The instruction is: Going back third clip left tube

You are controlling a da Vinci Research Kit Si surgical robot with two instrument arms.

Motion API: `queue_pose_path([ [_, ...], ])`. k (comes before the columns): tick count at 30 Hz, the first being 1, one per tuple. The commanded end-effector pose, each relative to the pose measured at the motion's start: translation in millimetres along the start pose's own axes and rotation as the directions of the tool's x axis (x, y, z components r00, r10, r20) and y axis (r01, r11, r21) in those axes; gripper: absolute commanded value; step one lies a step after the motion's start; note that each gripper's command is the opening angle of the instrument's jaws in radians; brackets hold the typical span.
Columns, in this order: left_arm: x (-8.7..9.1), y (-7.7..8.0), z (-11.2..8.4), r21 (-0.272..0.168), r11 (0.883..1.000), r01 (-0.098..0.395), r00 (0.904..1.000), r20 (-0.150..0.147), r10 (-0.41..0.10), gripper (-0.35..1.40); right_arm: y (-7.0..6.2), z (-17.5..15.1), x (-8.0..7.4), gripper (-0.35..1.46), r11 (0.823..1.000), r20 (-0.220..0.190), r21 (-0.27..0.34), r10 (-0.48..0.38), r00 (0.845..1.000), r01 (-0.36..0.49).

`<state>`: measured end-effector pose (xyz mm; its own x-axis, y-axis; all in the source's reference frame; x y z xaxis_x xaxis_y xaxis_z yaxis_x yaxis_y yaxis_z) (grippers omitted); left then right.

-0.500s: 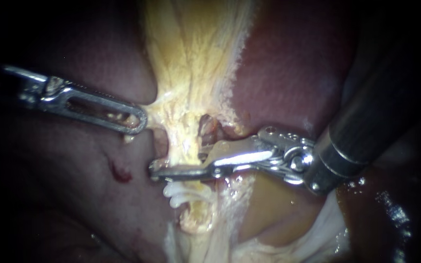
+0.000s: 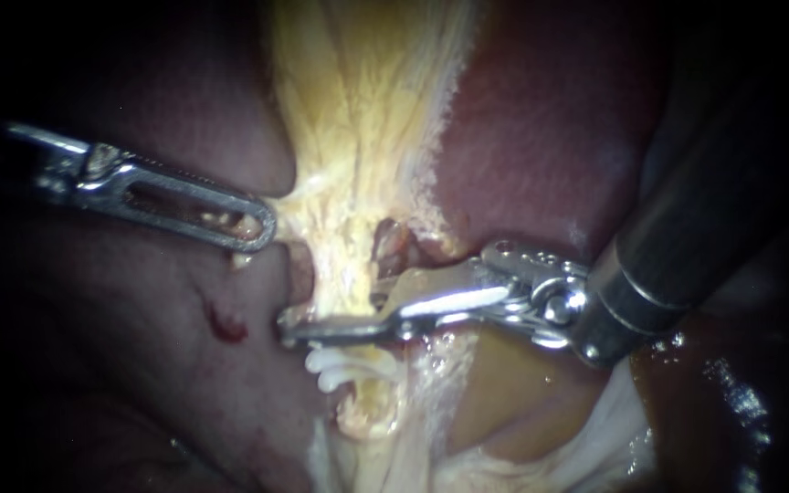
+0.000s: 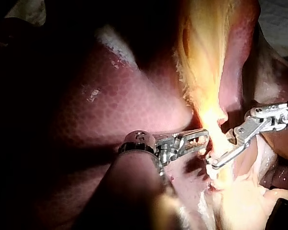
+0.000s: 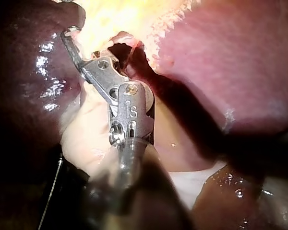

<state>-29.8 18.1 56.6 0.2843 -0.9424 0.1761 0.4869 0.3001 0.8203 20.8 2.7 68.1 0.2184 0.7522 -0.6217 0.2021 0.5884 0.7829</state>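
Where the left tube (image 2: 344,288) runs down the endoscope view inside the yellow tissue (image 2: 358,119), white clips (image 2: 351,367) sit across it, just below the right instrument (image 2: 294,329). Its jaws lie crosswise astride the tube, narrowly parted, so I judge backing out means sliding rightward along their own axis. The left instrument (image 2: 262,228), just beside the tube, pinches the yellow tissue's edge.

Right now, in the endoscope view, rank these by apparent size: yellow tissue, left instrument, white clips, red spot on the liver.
1. yellow tissue
2. left instrument, as much as shows
3. white clips
4. red spot
No two look alike.
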Motion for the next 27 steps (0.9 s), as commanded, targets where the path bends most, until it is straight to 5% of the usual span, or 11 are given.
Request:
queue_pose_path([
  [1, 0.0, 0.0, 0.0, 0.0, 1.0, 0.0, 1.0, -0.001, 0.0, -0.35, 0.2, 0.2, 0.0, 0.31, 1.0, -0.002, 0.005, -0.008, 1.0, 0.008],
  [7, 0.0, 0.0, 0.0, 0.001, 1.0, 0.0, 1.0, -0.001, 0.0, -0.35, 0.7, 0.9, 0.0, 0.49, 0.996, -0.013, -0.072, -0.057, 0.998, 0.056],
  [18, 0.0, 0.0, -0.1, 0.001, 1.0, 0.0, 1.0, -0.001, 0.0, -0.35, 1.8, -1.5, -0.3, 0.5, 0.973, 0.001, -0.144, -0.181, 0.983, 0.179],
  [27, 0.0, 0.0, -0.1, 0.001, 1.0, 0.0, 1.0, -0.001, 0.0, -0.35, 0.2, -5.5, 0.2, 0.5, 0.965, 0.019, -0.15, -0.215, 0.976, 0.216],
])
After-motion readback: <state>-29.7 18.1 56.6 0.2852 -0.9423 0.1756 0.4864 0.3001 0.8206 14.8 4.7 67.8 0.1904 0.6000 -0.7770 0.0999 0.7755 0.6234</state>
